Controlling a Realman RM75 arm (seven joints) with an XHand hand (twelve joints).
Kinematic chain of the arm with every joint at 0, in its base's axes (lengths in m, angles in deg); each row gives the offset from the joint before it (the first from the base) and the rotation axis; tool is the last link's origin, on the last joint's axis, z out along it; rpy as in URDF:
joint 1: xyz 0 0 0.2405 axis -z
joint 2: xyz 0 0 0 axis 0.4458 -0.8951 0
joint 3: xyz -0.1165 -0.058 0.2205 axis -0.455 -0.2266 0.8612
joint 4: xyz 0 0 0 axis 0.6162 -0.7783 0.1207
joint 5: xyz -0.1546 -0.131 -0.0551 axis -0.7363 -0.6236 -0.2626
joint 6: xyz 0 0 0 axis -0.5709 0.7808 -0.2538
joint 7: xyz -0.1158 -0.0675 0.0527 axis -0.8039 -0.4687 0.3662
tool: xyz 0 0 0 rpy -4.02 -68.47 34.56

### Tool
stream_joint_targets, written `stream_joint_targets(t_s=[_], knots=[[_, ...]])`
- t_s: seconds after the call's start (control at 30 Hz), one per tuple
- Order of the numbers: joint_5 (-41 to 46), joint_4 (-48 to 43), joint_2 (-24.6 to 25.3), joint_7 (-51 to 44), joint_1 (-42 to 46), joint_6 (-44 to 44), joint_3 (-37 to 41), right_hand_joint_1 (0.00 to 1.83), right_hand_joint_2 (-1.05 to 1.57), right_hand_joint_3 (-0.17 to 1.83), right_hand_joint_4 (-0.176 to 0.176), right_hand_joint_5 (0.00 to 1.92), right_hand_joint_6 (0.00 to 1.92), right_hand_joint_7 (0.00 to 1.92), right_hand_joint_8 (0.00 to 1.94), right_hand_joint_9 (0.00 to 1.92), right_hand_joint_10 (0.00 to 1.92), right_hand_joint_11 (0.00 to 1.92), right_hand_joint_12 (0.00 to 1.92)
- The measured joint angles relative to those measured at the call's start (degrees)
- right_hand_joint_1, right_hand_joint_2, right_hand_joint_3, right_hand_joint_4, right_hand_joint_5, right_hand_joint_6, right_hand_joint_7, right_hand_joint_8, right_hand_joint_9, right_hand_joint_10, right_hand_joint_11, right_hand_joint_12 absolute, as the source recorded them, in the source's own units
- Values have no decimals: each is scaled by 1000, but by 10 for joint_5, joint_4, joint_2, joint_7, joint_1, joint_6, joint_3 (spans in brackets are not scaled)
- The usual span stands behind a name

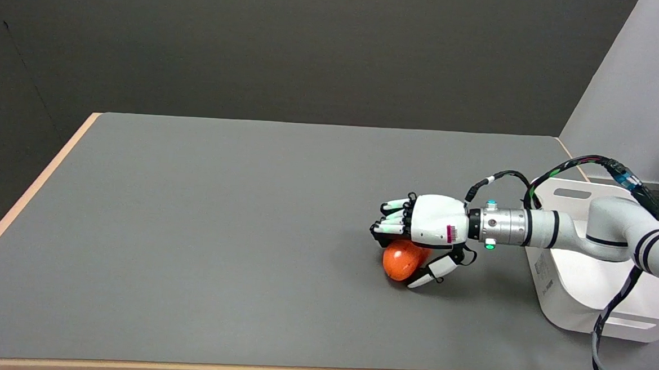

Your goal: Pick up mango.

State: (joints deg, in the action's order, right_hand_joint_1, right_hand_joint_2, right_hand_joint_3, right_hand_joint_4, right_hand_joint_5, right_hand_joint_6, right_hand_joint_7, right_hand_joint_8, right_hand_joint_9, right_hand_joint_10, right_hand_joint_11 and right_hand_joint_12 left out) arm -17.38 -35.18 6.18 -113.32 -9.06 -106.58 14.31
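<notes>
Mango (401, 260), orange-red and rounded, sits at about four o'clock from the middle of the grey table (220, 230) in the head view, the only view given, low against the tabletop with a small shadow directly beneath it; whether it still touches the surface I cannot tell. The right hand (426, 229) lies over it, palm down, reaching in from three o'clock. Its fingers (392, 217) curl down over the fruit's far side at eleven o'clock, while the thumb (432, 272) wraps the near side at five o'clock, so the fruit is enclosed between them and only its near-left face shows. The white arm (558, 229) runs nearly level from the wrist toward the picture's right edge, with a green light lit on the silver wrist cuff and black cables looping above it. A white bin (578, 288) with handle slots stands at three o'clock of the hand, near the table's right edge, partly behind the arm and apart from the fruit. The table has a pale wooden rim, and a dark wall stands behind it at twelve o'clock.
</notes>
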Motion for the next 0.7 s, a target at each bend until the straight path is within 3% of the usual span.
stream_joint_targets(t_s=[0.4,0.7], knots=[[24,-5,-1,0,1,-10,-6,1085,1401,-41,-110,388,1740,690,1616,738,1495,334,1921],[61,-5,-11,0,12,-23,30,1125,1293,103,-115,442,1666,736,1546,750,1453,501,1921]])
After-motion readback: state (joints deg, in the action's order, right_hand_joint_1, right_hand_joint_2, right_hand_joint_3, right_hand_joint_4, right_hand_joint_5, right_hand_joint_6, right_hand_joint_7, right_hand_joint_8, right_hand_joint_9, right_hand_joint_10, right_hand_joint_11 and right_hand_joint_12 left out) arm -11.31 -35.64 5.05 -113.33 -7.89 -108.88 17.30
